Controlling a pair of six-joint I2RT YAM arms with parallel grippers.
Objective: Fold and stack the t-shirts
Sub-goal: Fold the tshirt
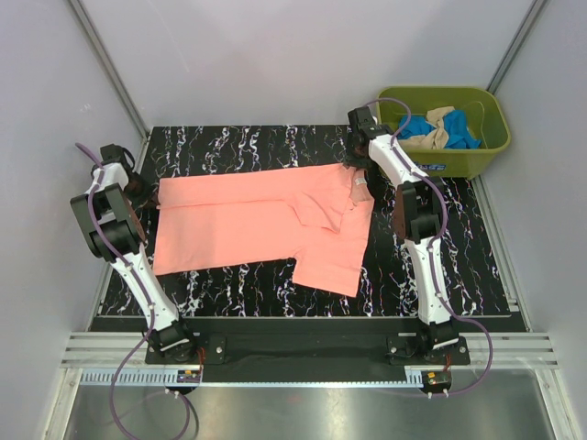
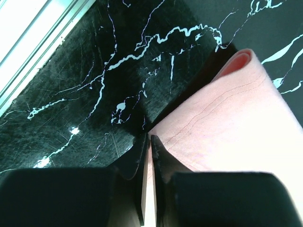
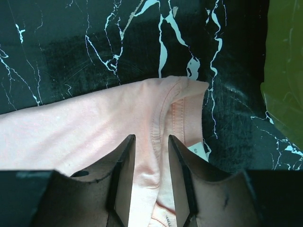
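Spread across the black marbled table (image 1: 440, 275), the salmon-pink t-shirt (image 1: 248, 220) points one sleeve toward the near edge. At its far left corner the left gripper (image 2: 148, 138) is pinched tight on the hem. At the collar the right gripper (image 3: 151, 137) stands part open astride the neckline, gripping nothing. That pinch should probably be seated first, then both ends lifted level. Beyond, a blue t-shirt (image 1: 424, 126) and a beige t-shirt (image 1: 442, 137) lie in the green tub (image 1: 468, 165).

Bench (image 1: 238, 284), black top veined white, enclosed by plain pale-grey walls (image 1: 275, 55) with metal corner struts (image 1: 110, 69); ribbed aluminium rail (image 1: 523, 348) and brushed steel sheet (image 1: 303, 408) along near edge.
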